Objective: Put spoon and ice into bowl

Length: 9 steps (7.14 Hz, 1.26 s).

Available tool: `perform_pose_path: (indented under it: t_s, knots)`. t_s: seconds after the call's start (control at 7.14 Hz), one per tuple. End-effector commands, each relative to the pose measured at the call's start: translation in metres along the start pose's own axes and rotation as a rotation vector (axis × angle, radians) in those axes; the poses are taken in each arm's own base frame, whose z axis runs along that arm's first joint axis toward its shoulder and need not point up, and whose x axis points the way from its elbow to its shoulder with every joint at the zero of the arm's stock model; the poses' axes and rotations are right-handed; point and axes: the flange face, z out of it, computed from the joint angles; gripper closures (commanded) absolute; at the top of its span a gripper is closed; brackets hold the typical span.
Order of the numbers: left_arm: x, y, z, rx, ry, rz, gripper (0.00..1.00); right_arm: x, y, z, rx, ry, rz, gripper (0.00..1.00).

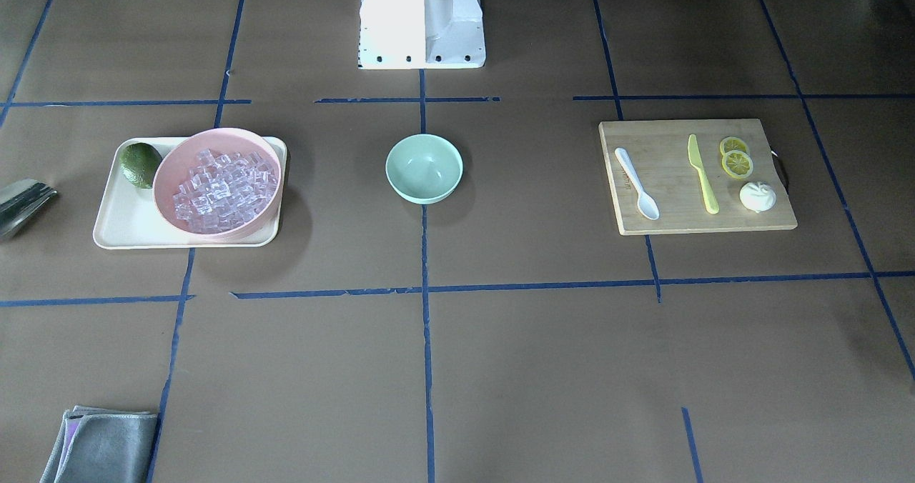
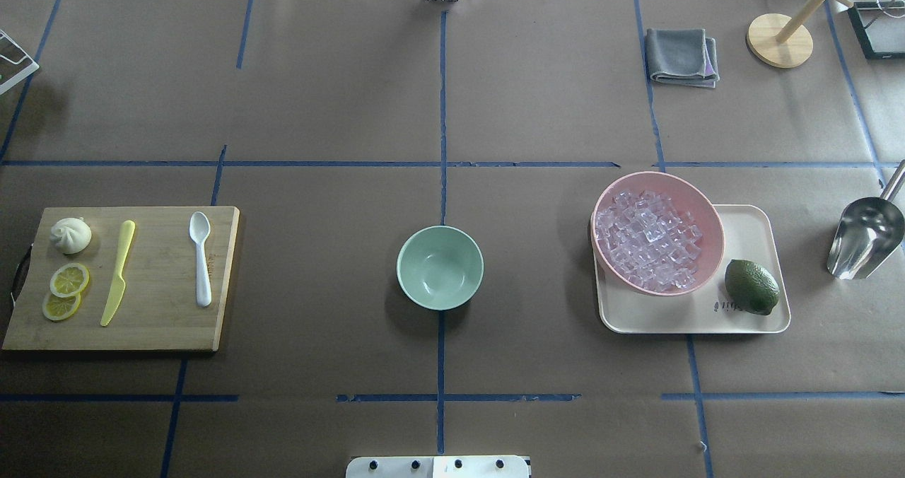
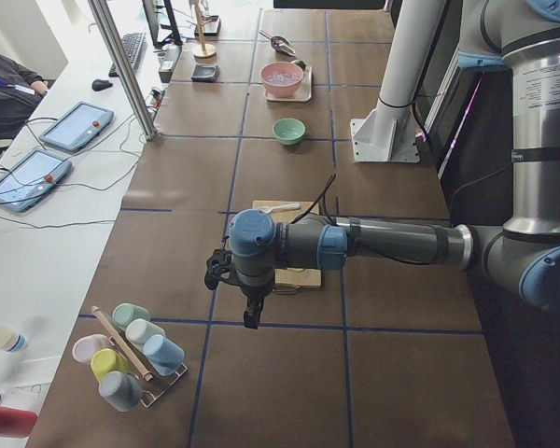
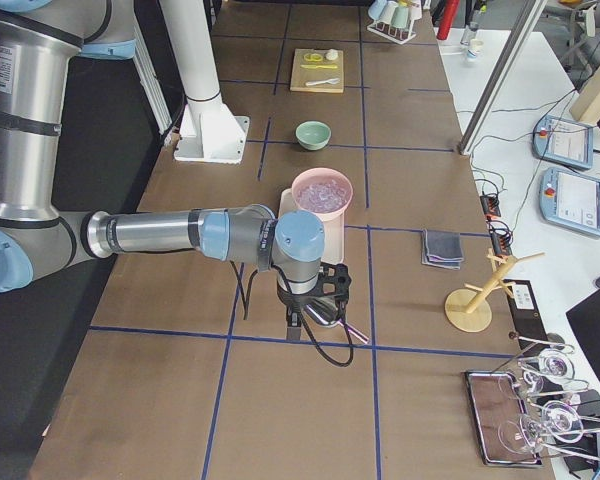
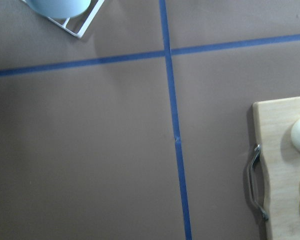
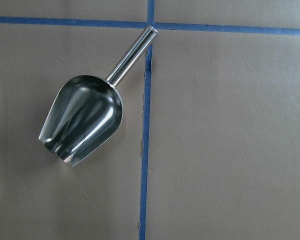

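The white spoon (image 2: 201,259) lies on the wooden cutting board (image 2: 162,308) at the left, beside a yellow-green knife (image 2: 117,273). The ice (image 2: 647,241) fills the pink bowl (image 2: 700,199) on a cream tray (image 2: 749,230) at the right. The mint-green bowl (image 2: 440,267) stands empty at the table's centre. My left gripper (image 3: 251,315) hangs over the table past the board's outer end; I cannot tell if it is open. My right gripper (image 4: 302,322) hangs above a steel scoop (image 6: 85,120); I cannot tell if it is open.
Lemon slices (image 2: 68,280) and a bun (image 2: 71,235) share the board. A dark green lime (image 2: 751,287) lies on the tray. A grey cloth (image 2: 682,56) and a wooden stand (image 2: 778,39) are at the far right. A cup rack (image 3: 131,355) stands near the left gripper.
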Motion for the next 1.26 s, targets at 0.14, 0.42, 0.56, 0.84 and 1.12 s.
perform_pose_path:
  t_s: [0.14, 0.42, 0.56, 0.84, 1.12]
  knots:
    - [0.035, -0.031, -0.023, 0.077, 0.094, 0.056, 0.0, 0.0, -0.001, 0.0, 0.0, 0.005, 0.001, 0.0]
    - [0.044, -0.029, -0.021, 0.086, 0.156, 0.06, 0.0, -0.002, -0.001, -0.002, 0.005, 0.002, -0.003, 0.0]
    - [0.069, -0.037, -0.019, 0.099, 0.167, 0.128, 0.0, -0.001, -0.001, -0.001, 0.003, 0.003, -0.001, 0.0]
    - [0.137, -0.058, 0.02, -0.001, 0.188, 0.091, 0.0, -0.004, -0.001, -0.004, 0.009, 0.001, -0.006, 0.0]
    - [0.219, -0.074, 0.03, -0.038, 0.155, -0.122, 0.0, -0.004, -0.001, -0.004, 0.009, 0.001, -0.007, 0.0]
